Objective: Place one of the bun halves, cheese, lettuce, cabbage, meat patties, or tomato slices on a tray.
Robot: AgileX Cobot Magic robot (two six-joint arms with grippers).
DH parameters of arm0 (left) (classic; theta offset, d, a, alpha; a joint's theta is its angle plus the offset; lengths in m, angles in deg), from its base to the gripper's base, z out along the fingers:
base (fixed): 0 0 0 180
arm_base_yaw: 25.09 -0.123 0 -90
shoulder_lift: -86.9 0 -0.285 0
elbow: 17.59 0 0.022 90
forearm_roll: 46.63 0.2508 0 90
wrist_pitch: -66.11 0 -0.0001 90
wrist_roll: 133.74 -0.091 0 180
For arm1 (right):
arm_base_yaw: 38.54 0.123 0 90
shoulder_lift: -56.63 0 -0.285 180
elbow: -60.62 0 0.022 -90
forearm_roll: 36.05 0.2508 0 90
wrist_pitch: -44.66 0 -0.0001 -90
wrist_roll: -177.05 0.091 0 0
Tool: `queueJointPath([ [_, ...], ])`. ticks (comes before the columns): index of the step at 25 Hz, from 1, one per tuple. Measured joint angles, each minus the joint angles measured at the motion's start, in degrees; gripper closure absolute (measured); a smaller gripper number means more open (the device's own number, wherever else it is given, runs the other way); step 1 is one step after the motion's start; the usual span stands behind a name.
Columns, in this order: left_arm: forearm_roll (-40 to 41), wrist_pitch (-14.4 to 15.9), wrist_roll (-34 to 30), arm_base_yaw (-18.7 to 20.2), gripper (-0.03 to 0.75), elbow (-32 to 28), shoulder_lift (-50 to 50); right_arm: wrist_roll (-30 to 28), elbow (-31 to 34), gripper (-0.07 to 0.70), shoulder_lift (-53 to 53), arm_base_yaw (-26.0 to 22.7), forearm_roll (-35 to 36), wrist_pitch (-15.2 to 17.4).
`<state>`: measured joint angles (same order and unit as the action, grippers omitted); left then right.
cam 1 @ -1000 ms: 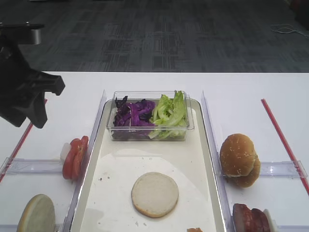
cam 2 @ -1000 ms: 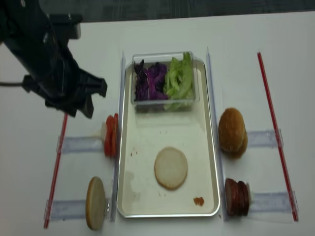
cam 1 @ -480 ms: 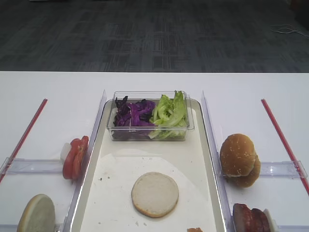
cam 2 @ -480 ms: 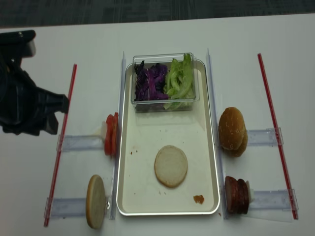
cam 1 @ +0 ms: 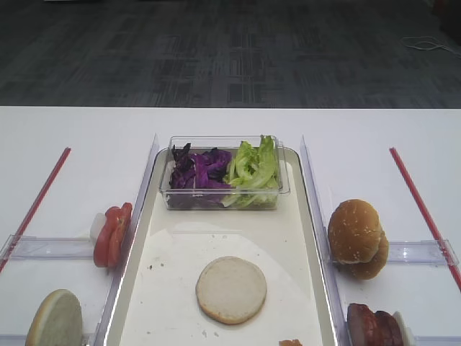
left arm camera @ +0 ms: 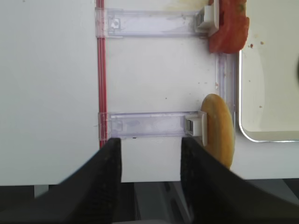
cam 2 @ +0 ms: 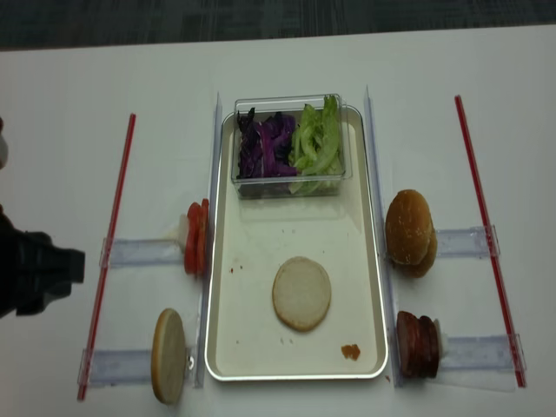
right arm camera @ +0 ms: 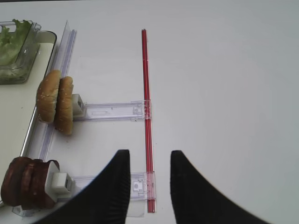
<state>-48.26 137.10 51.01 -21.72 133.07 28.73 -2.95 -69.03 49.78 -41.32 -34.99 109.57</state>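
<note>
Both jaws hang open and empty for us, left gripper [left arm camera: 150,161] off to the left of the spare bun half [left arm camera: 218,128], while one bun half [cam 2: 301,294] already sits on the tray [cam 2: 228,339], so we'd call it basically done.

Purple cabbage [cam 1: 199,167], green lettuce [cam 1: 253,169], red tomato slices [cam 1: 112,234], cream tray [cam 1: 216,229]

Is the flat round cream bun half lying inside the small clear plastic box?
No, the flat round cream bun half lies bare on the long white tray, apart from the clear plastic box.
</note>
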Motion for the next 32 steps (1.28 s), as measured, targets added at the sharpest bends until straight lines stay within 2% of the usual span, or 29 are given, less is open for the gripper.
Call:
queueJointPath([
  [5,0.00,0.55,-0.10,0.00,0.427,-3.48,10.05,0.00,0.00,0.386,0.00,0.00,0.00,0.00],
  [17,0.00,1.53,-1.35,0.00,0.427,-6.30,34.17,0.00,0.00,0.386,0.00,0.00,0.00,0.00],
  [24,0.85,1.99,-1.44,0.00,0.428,-8.53,41.94,0.00,0.00,0.386,0.00,0.00,0.00,0.00],
  [32,1.63,2.26,-1.57,-0.05,0.428,-14.53,49.94,-0.36,0.00,0.386,0.00,0.00,0.00,0.00],
])
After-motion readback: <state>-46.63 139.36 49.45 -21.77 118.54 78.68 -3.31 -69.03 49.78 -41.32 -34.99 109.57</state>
